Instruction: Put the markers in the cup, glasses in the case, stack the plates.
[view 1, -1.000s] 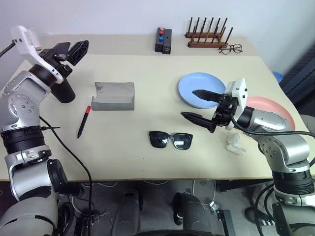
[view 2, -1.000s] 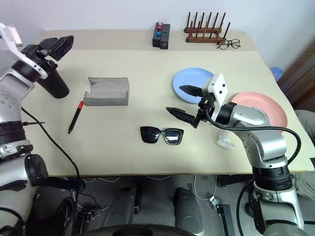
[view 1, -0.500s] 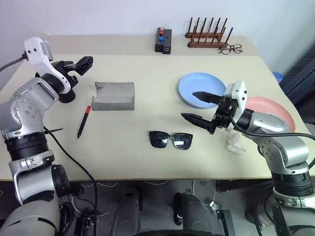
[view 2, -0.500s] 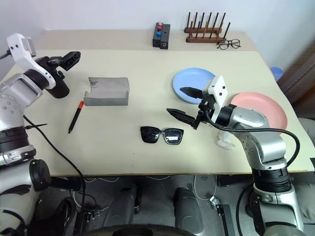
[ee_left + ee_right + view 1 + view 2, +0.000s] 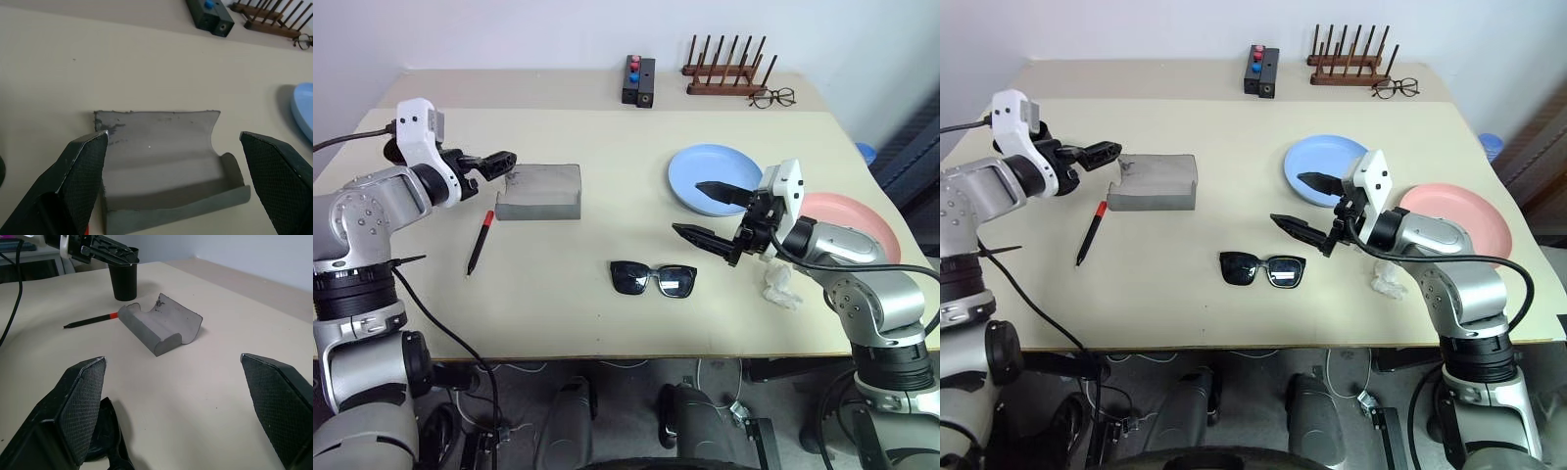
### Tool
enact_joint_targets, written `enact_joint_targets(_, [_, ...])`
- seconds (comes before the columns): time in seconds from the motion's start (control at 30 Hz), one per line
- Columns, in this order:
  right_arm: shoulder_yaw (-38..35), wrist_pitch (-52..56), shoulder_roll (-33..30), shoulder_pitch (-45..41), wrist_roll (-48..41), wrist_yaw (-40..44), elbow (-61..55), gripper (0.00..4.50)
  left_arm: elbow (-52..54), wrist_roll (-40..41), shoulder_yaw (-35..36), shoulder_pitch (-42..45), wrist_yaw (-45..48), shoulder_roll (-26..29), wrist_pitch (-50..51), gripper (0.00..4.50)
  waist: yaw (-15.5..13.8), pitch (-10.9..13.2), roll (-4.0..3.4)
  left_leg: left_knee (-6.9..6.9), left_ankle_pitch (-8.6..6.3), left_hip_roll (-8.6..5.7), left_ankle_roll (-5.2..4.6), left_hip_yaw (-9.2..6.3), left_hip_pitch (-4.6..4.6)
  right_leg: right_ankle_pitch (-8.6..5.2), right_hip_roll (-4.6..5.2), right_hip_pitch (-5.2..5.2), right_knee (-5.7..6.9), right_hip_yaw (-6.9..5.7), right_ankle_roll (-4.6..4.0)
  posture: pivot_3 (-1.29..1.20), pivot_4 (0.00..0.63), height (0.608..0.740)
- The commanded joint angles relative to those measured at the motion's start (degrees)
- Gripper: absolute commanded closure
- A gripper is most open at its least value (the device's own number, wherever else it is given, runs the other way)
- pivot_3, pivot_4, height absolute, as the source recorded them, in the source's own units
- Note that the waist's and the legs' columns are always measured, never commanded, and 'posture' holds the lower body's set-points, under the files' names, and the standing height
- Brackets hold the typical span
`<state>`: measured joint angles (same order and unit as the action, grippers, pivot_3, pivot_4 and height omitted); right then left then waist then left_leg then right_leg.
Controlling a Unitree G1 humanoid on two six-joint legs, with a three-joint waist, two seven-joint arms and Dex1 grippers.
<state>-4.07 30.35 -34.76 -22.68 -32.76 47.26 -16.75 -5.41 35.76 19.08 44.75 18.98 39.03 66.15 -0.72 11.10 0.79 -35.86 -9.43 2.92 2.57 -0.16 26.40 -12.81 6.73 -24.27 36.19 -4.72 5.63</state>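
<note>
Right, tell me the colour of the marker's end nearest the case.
Red on the marker, clearest in the left eye view.

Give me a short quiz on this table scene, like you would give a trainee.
1. True or false: the sunglasses are already inside the grey case.
2. Which plate lies nearer the right gripper: A) light blue plate, B) pink plate?
3. What lies between the left gripper and the sunglasses, beside the case?

Key: 1. False, they lie on the table. 2. A. 3. The marker.
</note>
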Motion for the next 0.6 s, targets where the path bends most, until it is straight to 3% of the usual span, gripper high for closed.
enact_joint_targets(0.03, [-0.78,-0.53,0.08,-0.89,-0.37,-0.25,-1.24,0.00,0.78,0.43,1.53,3.48,-1.64,1.05,4.80,0.04,0.00,0.00,0.00,0.00,0.00,0.00,0.00,0.00,0.00,0.00,0.00,0.00,0.00,0.00,0.00,0.00,0.150,0.740])
enact_joint_targets(0.23, [-0.57,-0.79,0.34,-0.80,-0.08,-0.68,-0.99,0.00,-4.36,0.27,5.61,8.92,-4.99,-0.21,21.03,0.04,0.08,0.00,0.00,0.00,0.00,0.00,-0.01,-0.01,-0.01,0.00,0.00,0.00,0.02,0.00,0.02,0.00,0.150,0.740])
enact_joint_targets(0.6, [-0.56,-0.82,0.17,-0.43,-0.22,-0.62,-1.02,0.00,-10.91,-3.31,-6.91,12.44,2.60,9.37,24.07,0.04,0.03,0.02,0.01,0.02,0.00,0.00,0.00,-0.01,-0.01,-0.01,0.00,-0.02,0.01,0.00,0.01,0.00,0.150,0.740])
